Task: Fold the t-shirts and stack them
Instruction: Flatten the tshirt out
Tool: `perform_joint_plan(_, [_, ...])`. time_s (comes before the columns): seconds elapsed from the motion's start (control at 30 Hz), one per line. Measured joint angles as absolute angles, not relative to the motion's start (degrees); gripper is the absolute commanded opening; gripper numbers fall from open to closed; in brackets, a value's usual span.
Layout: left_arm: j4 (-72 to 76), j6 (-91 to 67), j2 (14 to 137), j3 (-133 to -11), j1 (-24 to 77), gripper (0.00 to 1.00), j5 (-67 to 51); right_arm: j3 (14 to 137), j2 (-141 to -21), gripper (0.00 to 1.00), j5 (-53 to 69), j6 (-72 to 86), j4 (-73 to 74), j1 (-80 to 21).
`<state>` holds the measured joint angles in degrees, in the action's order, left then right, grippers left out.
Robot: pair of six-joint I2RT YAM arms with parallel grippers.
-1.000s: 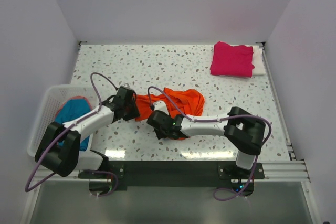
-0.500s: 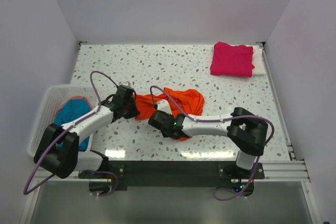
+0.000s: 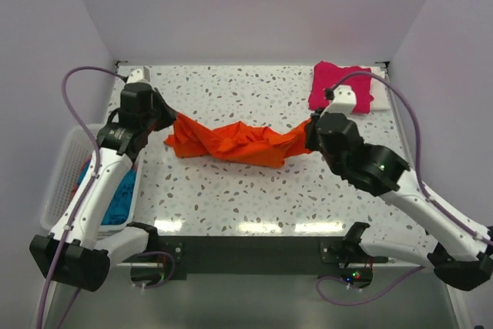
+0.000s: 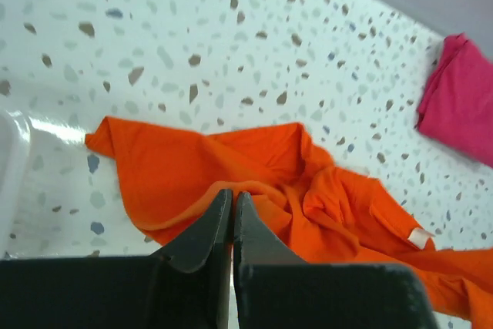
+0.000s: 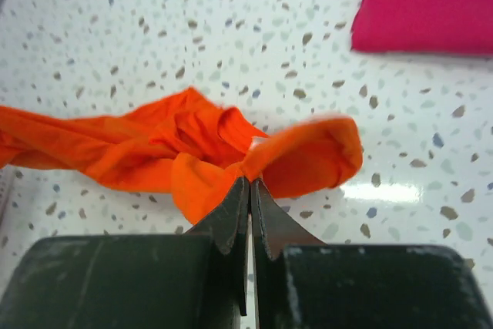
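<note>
The orange t-shirt (image 3: 231, 141) hangs stretched between my two grippers above the table's middle, sagging and bunched in the centre. My left gripper (image 3: 163, 122) is shut on its left end; the left wrist view shows the left gripper (image 4: 232, 194) pinching an orange hem (image 4: 254, 167). My right gripper (image 3: 308, 133) is shut on its right end; the right wrist view shows the right gripper (image 5: 249, 182) pinching a gathered fold (image 5: 308, 156). A folded magenta t-shirt (image 3: 340, 87) lies on a folded white t-shirt (image 3: 379, 88) at the back right. The teal t-shirt (image 3: 115, 194) lies in the basket.
A white slatted basket (image 3: 58, 186) stands at the left table edge, under my left arm. The speckled table (image 3: 231, 198) is walled on three sides. The magenta stack also shows in the left wrist view (image 4: 461, 98) and right wrist view (image 5: 427, 5).
Both grippers have lifted off the table and moved apart, left to the back left and right to the right, pulling the crumpled orange t-shirt out into a stretched band.
</note>
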<state>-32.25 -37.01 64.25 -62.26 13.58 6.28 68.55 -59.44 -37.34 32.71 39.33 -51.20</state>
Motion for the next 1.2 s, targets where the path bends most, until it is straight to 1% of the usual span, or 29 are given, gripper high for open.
perform_joint_plan(0.17, [-36.64,-35.22,61.21,-73.14,12.19,0.0,7.99,76.4,-53.34,0.0,-42.63,28.32,43.29,-50.78])
perform_joint_plan(0.43, [-42.46,-34.7,57.82,-87.79,12.12,0.0,12.21,90.02,-51.16,0.0,-49.06,22.17,46.81,-50.78])
perform_joint_plan(0.6, [-43.92,-34.83,57.08,-92.47,12.12,0.0,15.05,95.77,-49.91,0.0,-51.35,17.87,45.15,-50.78])
perform_joint_plan(0.73, [-42.52,-35.11,58.89,-93.97,12.12,0.0,15.46,98.08,-51.72,0.0,-52.01,12.73,39.64,-50.76])
perform_joint_plan(0.83, [-37.8,-35.42,62.7,-92.97,12.03,0.0,14.61,100.22,-57.76,0.0,-51.2,8.84,34.61,-49.76])
perform_joint_plan(0.9, [-33.3,-35.48,66.37,-91.46,11.97,0.0,13.65,102.54,-63.86,0.0,-46.68,7.9,32.4,-45.17])
perform_joint_plan(1.1, [-21.3,-35.29,82.48,-91.11,9.72,0.0,8.05,114.5,-88.03,0.0,-22.24,12.78,29.74,-25.45])
perform_joint_plan(1.17, [-18.74,-35.27,88.23,-93.67,8.4,0.0,5.63,121.56,-97.84,0.0,-14.04,15.9,30.39,-20.32])
perform_joint_plan(1.2, [-17.98,-35.27,91.92,-96.86,7.66,0.0,4.01,125.73,-102.04,0.0,-11.4,17.12,30.63,-18.74])
